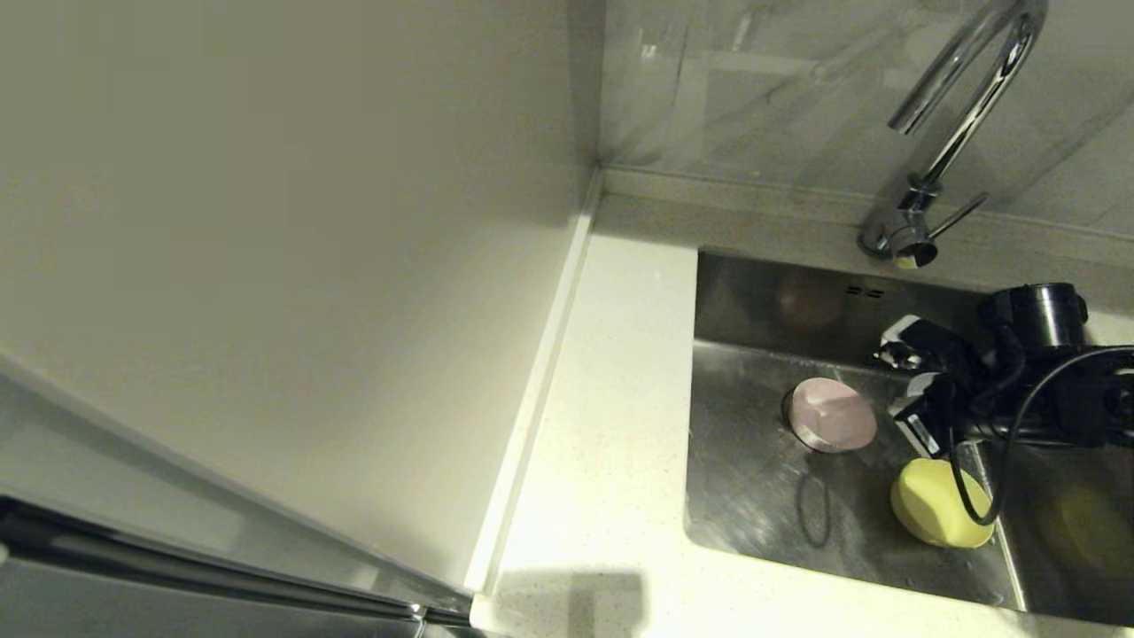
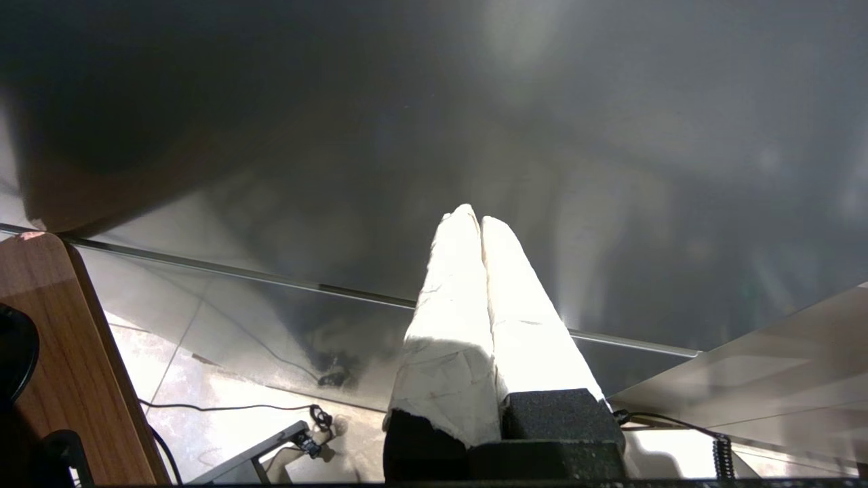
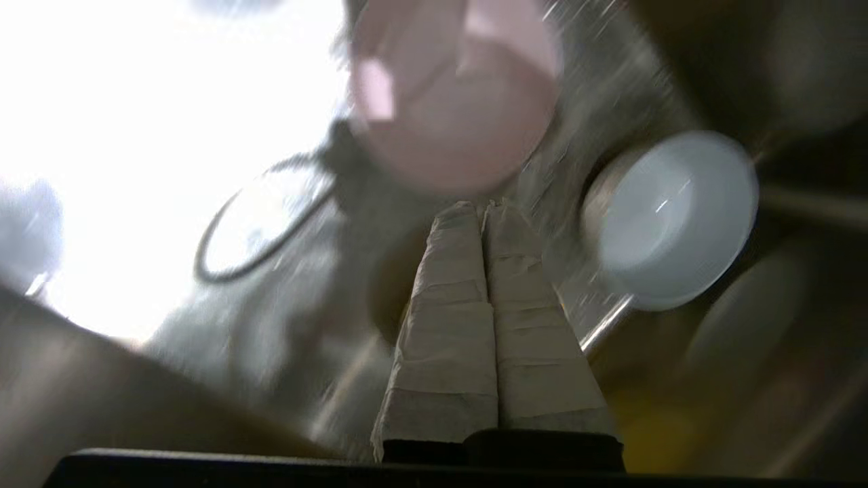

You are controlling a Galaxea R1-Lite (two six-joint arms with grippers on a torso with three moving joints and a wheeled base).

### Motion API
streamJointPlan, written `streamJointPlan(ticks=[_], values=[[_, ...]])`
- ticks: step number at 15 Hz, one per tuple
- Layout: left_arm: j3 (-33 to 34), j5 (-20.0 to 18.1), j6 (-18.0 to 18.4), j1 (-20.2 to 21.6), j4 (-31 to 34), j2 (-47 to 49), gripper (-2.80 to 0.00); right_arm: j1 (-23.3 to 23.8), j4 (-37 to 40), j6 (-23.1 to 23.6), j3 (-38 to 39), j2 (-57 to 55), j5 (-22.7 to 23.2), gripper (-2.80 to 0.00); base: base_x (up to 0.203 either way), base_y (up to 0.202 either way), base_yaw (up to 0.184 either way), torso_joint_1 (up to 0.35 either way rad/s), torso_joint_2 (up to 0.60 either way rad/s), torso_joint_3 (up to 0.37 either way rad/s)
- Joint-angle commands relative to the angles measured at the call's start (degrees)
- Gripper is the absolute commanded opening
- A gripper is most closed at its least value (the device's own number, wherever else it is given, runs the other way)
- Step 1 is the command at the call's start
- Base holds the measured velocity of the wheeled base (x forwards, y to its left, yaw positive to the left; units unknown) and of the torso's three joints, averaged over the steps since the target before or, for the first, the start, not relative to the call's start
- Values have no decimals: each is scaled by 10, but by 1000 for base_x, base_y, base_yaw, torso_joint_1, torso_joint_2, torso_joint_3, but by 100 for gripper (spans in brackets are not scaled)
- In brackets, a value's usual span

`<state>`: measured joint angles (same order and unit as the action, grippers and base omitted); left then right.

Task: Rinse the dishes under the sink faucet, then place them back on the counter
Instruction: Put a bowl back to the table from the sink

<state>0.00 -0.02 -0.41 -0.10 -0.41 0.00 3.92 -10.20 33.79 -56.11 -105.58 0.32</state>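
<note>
Right gripper (image 3: pixel 483 207) hangs low inside the sink (image 1: pixel 753 496), near the right side, with its two cloth-wrapped fingers (image 3: pixel 444 325) pressed flat together and nothing between them. Just past its tips sits the pink bowl (image 1: pixel 831 414), round and smooth, near the middle of the shiny steel floor. Close by sits the white bowl (image 3: pixel 668 220). In front of the black arm sits the yellow-green bowl (image 1: pixel 939 502), with a black cable crossing it. Tall and curved, the chrome faucet (image 1: pixel 952 133) stands at the back edge. White speckled counter (image 1: pixel 611 399) runs along the sink's left. Left gripper (image 2: pixel 480 220) is parked away from the sink, fingers squeezed together, holding nothing.
</note>
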Motion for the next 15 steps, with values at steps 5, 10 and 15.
streamJointPlan(ticks=[5,10,15], values=[[2,0,0,0,0,0,-280,-25,-54,-11,-18,-59,-92,0,0,0,0,0,0,0],[2,0,0,0,0,0,-280,-37,-1,-73,-35,-63,-102,0,0,0,0,0,0,0],[2,0,0,0,0,0,-280,-37,146,-110,-126,-54,-103,0,0,0,0,0,0,0]])
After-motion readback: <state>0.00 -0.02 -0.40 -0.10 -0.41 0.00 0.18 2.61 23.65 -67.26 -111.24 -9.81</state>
